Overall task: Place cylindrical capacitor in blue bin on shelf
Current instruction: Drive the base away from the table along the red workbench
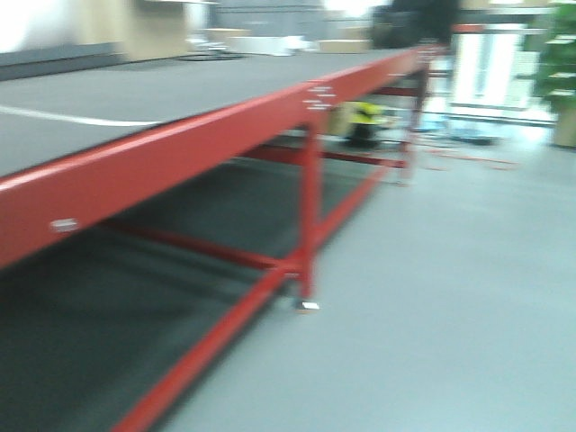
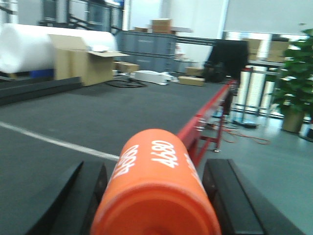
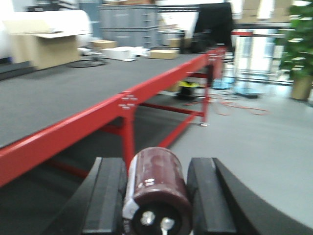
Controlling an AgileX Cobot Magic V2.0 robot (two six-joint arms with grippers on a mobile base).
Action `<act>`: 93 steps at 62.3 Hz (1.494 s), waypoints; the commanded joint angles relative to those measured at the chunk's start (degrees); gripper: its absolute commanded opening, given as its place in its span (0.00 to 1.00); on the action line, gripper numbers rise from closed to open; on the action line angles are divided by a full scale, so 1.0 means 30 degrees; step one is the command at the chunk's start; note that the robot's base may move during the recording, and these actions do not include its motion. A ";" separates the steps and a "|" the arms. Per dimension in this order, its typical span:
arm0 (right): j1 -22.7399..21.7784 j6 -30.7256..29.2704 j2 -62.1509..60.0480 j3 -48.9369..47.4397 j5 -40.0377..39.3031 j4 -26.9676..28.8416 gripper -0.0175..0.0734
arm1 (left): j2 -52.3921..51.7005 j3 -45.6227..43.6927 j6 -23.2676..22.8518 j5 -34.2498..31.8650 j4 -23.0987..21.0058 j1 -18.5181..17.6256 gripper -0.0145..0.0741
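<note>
**Transit stage: capacitor in grip, shelf not in view**

Nearest, the right gripper (image 3: 155,164) is clamped on the cylindrical capacitor (image 3: 159,183), which is dark maroon with its terminals facing the camera. Its white label strip is too blurred to read. The left gripper (image 2: 155,166) pinches an orange cylinder (image 2: 156,191) printed "4680" twice. Beyond runs the red-framed workbench (image 1: 180,148). No shelf or blue bin shows, so the next move is probably to find them before any placing.
</note>
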 commanded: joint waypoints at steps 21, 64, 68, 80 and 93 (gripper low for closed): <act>-0.0077 -0.0076 -0.0049 0.0031 -0.0519 -0.0236 0.01 | -0.0056 -0.0054 0.0081 -0.0362 -0.0097 0.0038 0.04; -0.0077 -0.0076 -0.0049 0.0031 -0.0519 -0.0236 0.01 | -0.0056 -0.0054 0.0081 -0.0362 -0.0097 0.0038 0.04; -0.0077 -0.0076 -0.0049 0.0031 -0.0519 -0.0236 0.01 | -0.0056 -0.0054 0.0081 -0.0362 -0.0097 0.0038 0.04; -0.0077 -0.0076 -0.0049 0.0031 -0.0519 -0.0236 0.01 | -0.0056 -0.0054 0.0081 -0.0362 -0.0097 0.0038 0.04; -0.0077 -0.0076 -0.0049 0.0031 -0.0519 -0.0236 0.01 | -0.0056 -0.0054 0.0081 -0.0362 -0.0097 0.0038 0.04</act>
